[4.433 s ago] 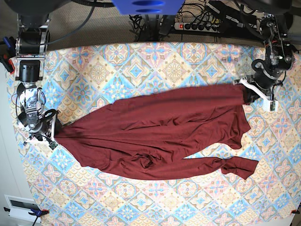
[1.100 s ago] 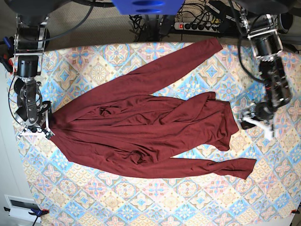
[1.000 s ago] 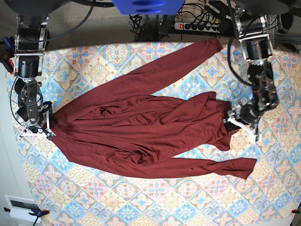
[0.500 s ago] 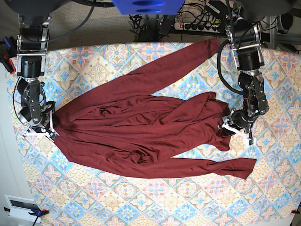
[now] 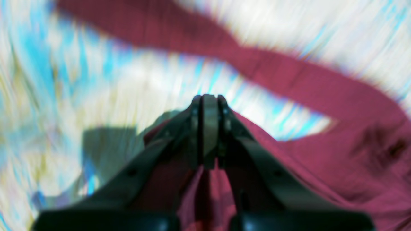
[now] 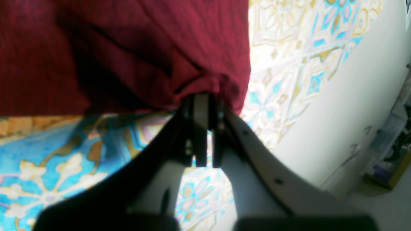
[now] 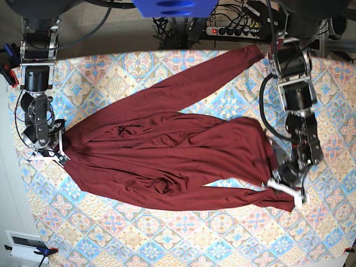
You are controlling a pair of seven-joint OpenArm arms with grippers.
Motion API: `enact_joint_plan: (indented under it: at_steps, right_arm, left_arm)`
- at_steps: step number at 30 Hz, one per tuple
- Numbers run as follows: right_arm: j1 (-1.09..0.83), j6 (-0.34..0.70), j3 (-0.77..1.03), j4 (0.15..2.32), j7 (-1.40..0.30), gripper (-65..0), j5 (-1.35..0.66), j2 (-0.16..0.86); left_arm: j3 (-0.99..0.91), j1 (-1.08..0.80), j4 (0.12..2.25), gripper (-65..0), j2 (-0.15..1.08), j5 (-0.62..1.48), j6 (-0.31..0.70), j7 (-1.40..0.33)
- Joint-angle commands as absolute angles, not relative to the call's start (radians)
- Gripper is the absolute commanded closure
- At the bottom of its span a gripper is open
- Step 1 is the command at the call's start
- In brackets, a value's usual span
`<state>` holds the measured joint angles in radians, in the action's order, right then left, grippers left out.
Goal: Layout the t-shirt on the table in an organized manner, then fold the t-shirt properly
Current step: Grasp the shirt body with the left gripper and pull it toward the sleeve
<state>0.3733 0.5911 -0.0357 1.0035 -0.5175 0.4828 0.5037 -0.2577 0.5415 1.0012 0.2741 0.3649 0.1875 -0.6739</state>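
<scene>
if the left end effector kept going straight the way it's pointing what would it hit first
Probably the t-shirt itself: the left end effector, shut on a pinch of it, aims at a maroon band lying across the table. The view is blurred, so depth is uncertain.

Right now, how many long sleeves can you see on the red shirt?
2. One sleeve stretches up toward the far edge of the table. The other sleeve lies along the shirt's near side, ending by the left gripper.
</scene>
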Motion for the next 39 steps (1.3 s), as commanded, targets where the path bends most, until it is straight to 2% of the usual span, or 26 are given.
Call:
enact_joint_plan:
  at_steps: [1, 7, 15, 17, 20, 22, 24, 30, 33, 39]
  right_arm:
    - [0.398, 0.581, -0.028, 1.041, -0.516, 0.0, 0.484, 0.526]
    - [0.395, 0.581, -0.027, 1.124, -0.519, 0.0, 0.486, 0.489]
    - [0.360, 0.581, -0.027, 1.187, -0.519, 0.0, 0.486, 0.487]
    - [0.358, 0.581, -0.027, 1.187, -0.519, 0.0, 0.486, 0.487]
    - [0.357, 0.581, -0.027, 1.184, -0.519, 0.0, 0.486, 0.487]
    - [0.357, 0.581, -0.027, 1.181, -0.519, 0.0, 0.486, 0.487]
    - [0.357, 0.581, -0.027, 1.179, -0.519, 0.0, 0.486, 0.487]
    - [0.357, 0.581, -0.027, 1.178, -0.521, 0.0, 0.486, 0.486]
    - [0.357, 0.581, -0.027, 1.178, -0.521, 0.0, 0.486, 0.486]
    - [0.357, 0.581, -0.027, 1.178, -0.521, 0.0, 0.486, 0.484]
  left_arm:
    - [-0.257, 0.602, 1.013, -0.1, 0.283, 0.366, 0.194, -0.648]
    - [-0.174, 0.811, 0.791, -0.1, 0.282, 0.366, 0.194, -0.495]
    - [-0.102, 0.977, 0.492, -1.7, 0.285, 0.341, 0.189, -0.134]
    - [-0.044, 0.992, 0.446, -5.8, 0.283, 0.294, 0.143, -0.099]
    - [0.022, 0.978, 0.441, -16.7, 0.283, 0.226, -0.044, -0.082]
    - [0.039, 0.941, 0.475, -21.5, 0.286, 0.223, -0.104, -0.091]
    - [0.044, 0.889, 0.541, -23.0, 0.288, 0.223, -0.097, -0.150]
    - [-0.044, 0.581, 1.052, -21.4, 0.317, 0.323, -0.056, -0.541]
    - [-0.082, 0.438, 1.239, -21.3, 0.320, 0.383, -0.056, -0.688]
    - [-0.093, 0.177, 1.529, -21.6, 0.323, 0.426, -0.056, -0.817]
